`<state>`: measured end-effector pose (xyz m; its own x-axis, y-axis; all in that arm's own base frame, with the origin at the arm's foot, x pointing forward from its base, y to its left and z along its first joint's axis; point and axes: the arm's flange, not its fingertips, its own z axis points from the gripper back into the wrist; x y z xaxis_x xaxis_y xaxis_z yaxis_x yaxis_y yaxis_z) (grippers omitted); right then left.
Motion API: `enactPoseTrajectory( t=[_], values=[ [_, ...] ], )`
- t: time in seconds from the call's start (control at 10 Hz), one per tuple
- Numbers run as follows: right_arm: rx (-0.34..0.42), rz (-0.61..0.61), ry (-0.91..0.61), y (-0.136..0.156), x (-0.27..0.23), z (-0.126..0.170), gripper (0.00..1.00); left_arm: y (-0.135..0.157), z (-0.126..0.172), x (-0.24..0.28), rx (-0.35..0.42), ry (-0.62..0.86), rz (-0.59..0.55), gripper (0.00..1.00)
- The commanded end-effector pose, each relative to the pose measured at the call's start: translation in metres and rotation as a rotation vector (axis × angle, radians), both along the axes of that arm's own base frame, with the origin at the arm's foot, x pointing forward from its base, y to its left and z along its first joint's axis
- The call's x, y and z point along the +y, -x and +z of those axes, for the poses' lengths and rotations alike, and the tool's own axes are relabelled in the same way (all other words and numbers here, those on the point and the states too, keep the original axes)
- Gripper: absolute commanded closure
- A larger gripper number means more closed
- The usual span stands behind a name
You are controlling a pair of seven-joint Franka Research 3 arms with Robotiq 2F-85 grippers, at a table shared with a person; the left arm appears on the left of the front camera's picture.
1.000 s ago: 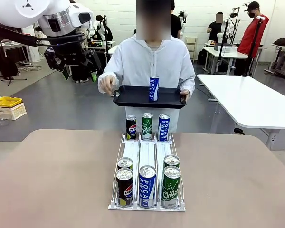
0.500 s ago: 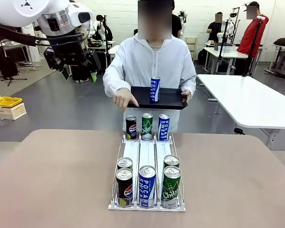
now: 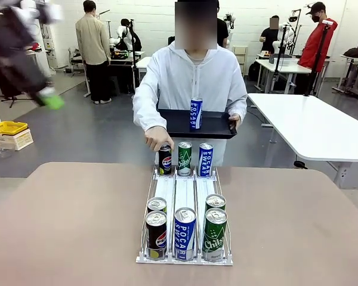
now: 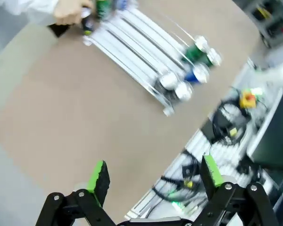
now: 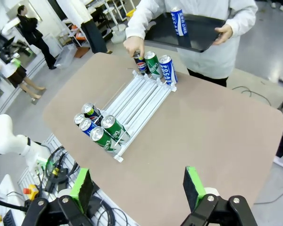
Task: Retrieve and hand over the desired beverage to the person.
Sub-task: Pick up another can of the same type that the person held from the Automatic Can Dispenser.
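Note:
The person (image 3: 191,77) in a long white hooded coat stands at the far side, holding a black tray (image 3: 212,125) with a blue Pocari can (image 3: 195,113) upright on it. Their other hand (image 3: 157,139) rests on the black Pepsi can (image 3: 164,159) at the far left end of the white can rack (image 3: 184,190). Beside it stand a green can (image 3: 184,158) and a blue can (image 3: 206,159). My left arm (image 3: 18,53) is a blur at the upper left. My left gripper (image 4: 154,174) is open and empty, high above the table. My right gripper (image 5: 137,187) is open and empty too, above the near table edge.
Several more cans stand at the rack's near end (image 3: 184,233). The brown table (image 3: 71,226) is bare on both sides of the rack. A white table (image 3: 310,125) stands at the back right and a yellow bin (image 3: 7,127) on the floor at left. Other people work farther off.
The person's free hand came down from the tray to the far Pepsi can. My left arm swung fast up and to the left, now blurred.

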<state>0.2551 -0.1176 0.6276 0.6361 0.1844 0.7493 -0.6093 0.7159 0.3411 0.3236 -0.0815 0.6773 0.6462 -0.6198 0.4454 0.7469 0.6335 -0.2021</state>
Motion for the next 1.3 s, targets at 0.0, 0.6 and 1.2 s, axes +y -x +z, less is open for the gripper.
enactPoseTrajectory(
  t=[0.0,0.6,1.2],
  values=[
    [-0.016,0.023,-0.026,-0.002,0.000,0.002,0.00,0.025,-0.001,0.036,-0.040,0.040,-0.070,0.00],
    [-0.016,0.023,-0.026,-0.002,0.000,0.002,0.00,0.048,0.019,0.078,-0.173,0.224,-0.006,0.00],
    [-0.016,0.023,-0.026,-0.002,0.000,0.002,0.00,0.049,0.022,0.080,-0.195,0.248,0.059,0.00]
  ],
)
